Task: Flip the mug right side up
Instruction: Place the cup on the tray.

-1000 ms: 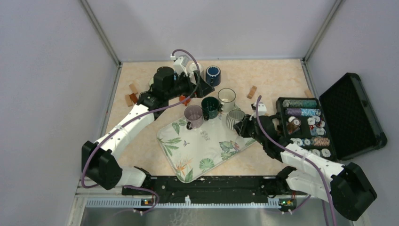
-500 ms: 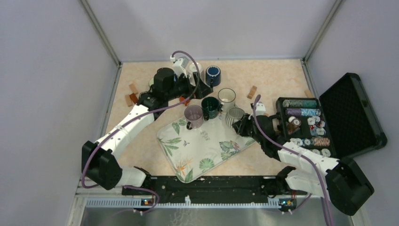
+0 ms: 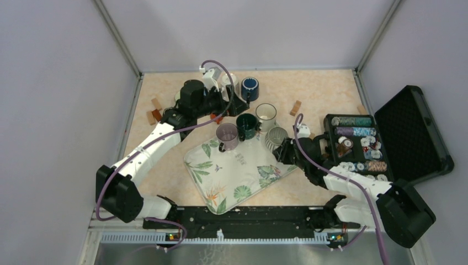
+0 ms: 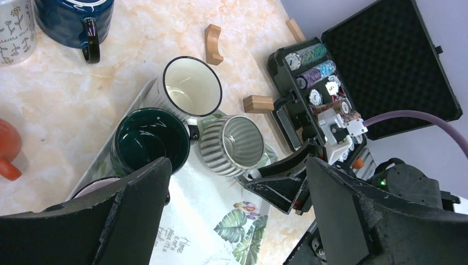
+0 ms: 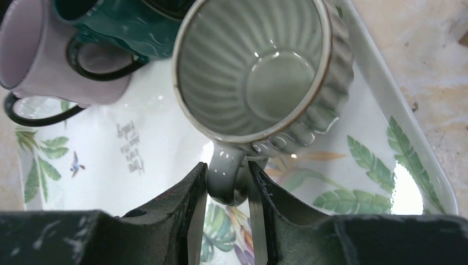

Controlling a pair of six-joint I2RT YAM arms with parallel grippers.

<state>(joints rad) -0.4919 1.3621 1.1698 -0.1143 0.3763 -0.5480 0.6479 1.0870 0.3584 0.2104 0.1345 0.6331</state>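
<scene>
At the tray's 1 o'clock corner — ribbed grey mug stands mouth up, handle toward 5 o'clock | right gripper straddles that handle, fingers snug, clamp impossible to tell | left gripper gaping, well apart at 10 o'clock — right arm nearer

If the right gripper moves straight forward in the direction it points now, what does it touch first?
Most likely the grey ribbed ceramic mug: its handle sits inside the right gripper, so the mug's wall comes next.
</scene>
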